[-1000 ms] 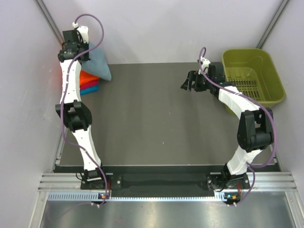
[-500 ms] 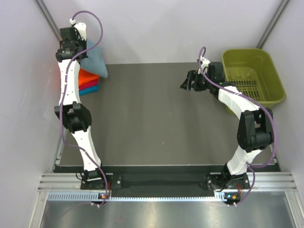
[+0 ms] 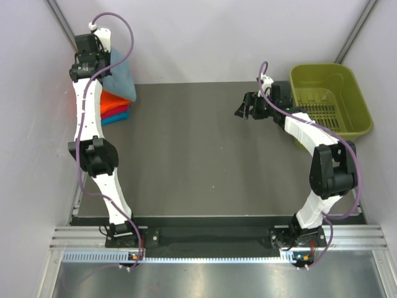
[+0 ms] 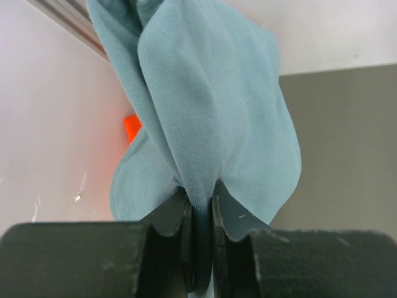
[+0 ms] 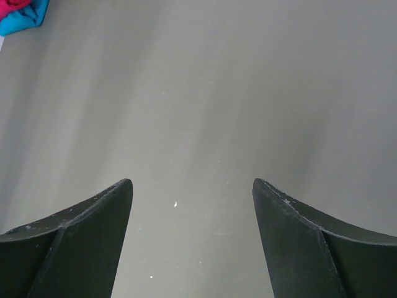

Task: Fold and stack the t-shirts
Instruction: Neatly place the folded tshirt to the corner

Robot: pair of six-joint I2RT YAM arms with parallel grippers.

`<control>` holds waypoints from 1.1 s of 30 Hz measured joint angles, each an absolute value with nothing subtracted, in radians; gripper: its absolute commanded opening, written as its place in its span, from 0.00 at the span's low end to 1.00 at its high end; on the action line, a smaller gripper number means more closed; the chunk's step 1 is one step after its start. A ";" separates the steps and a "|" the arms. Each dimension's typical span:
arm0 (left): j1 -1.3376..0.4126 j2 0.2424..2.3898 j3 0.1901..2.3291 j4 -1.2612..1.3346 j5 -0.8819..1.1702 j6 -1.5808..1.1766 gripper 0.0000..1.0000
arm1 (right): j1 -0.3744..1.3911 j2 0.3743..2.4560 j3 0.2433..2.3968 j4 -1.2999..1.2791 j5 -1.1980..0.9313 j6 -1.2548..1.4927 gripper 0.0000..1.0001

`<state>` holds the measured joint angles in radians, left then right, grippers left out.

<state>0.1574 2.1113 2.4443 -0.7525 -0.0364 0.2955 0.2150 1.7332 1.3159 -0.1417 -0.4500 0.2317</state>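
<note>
The dark grey tabletop [image 3: 186, 155] carries an olive-green basket [image 3: 332, 99] at its far right corner. Straight across from the basket, at the far left corner, lies a stack of folded shirts [image 3: 116, 108]: orange over red over teal.

There are four shirts, upper left: a grey-blue shirt [image 3: 123, 76], an orange shirt [image 3: 115, 100], a red shirt [image 3: 120, 110] and a teal shirt [image 3: 112, 118]. One basket [image 3: 360, 105] sits upper right.

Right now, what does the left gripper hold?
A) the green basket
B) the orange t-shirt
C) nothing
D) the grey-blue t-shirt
D: in the left wrist view, the left gripper is shut on a fold of the grey-blue t-shirt.
</note>
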 measured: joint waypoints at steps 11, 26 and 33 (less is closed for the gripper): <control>0.187 2.109 2.352 -0.759 -0.104 0.329 0.00 | 0.215 1.716 1.283 -0.142 -0.447 0.228 0.78; 0.189 2.284 2.324 -0.523 -0.279 0.468 0.00 | 0.215 1.710 1.254 -0.146 -0.437 0.211 0.79; 0.189 2.366 2.331 -0.368 -0.368 0.527 0.00 | 0.215 1.699 1.237 -0.148 -0.428 0.202 0.79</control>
<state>0.1894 2.3665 2.3310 -0.3679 -0.3683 0.5270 0.2150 1.6993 1.2366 -0.1482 -0.4282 0.2016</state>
